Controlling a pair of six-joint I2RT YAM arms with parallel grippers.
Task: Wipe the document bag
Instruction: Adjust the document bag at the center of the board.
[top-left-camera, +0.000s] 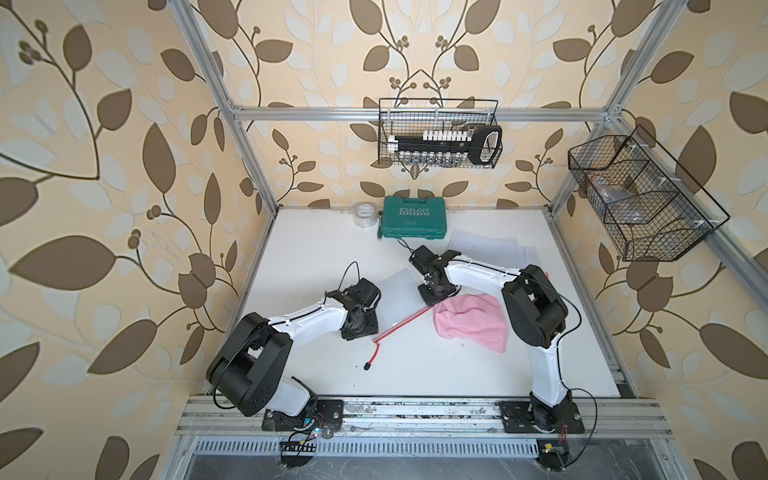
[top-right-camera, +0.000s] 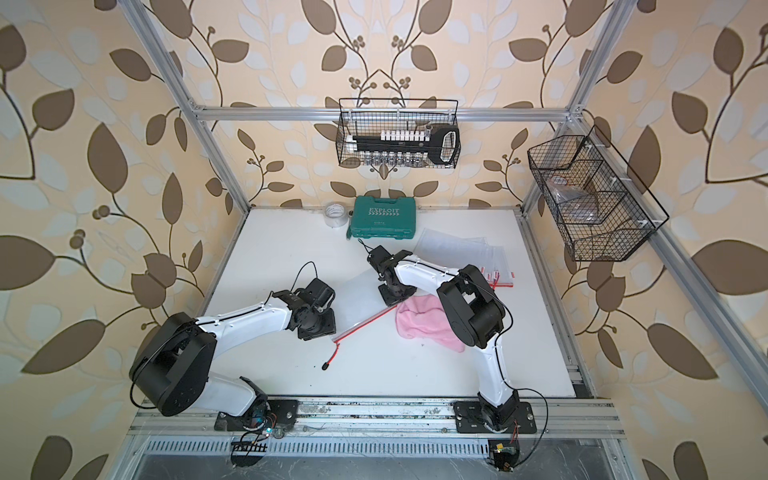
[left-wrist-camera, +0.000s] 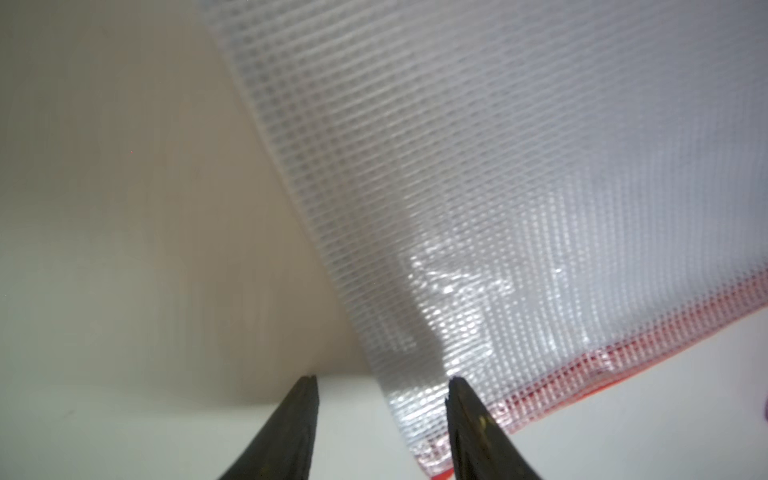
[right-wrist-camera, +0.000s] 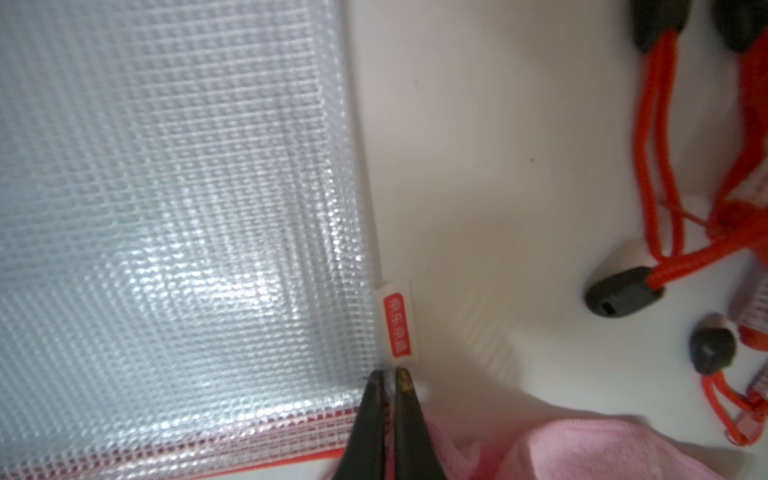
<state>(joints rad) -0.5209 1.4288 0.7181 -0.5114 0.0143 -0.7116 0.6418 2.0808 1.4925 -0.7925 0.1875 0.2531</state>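
The document bag is translucent mesh with a red zipper edge and lies flat mid-table in both top views. My right gripper is shut on the bag's thin side seam, just beside its small red label. My left gripper is open at the opposite corner of the bag. One of its fingers is over the mesh near the zipper and the other is over bare table. A pink cloth lies crumpled beside the right gripper, held by neither.
A stack of similar mesh bags lies at the back right, its red cords and black pulls close to the right gripper. A green tool case and a tape roll stand at the back wall. Wire baskets hang above.
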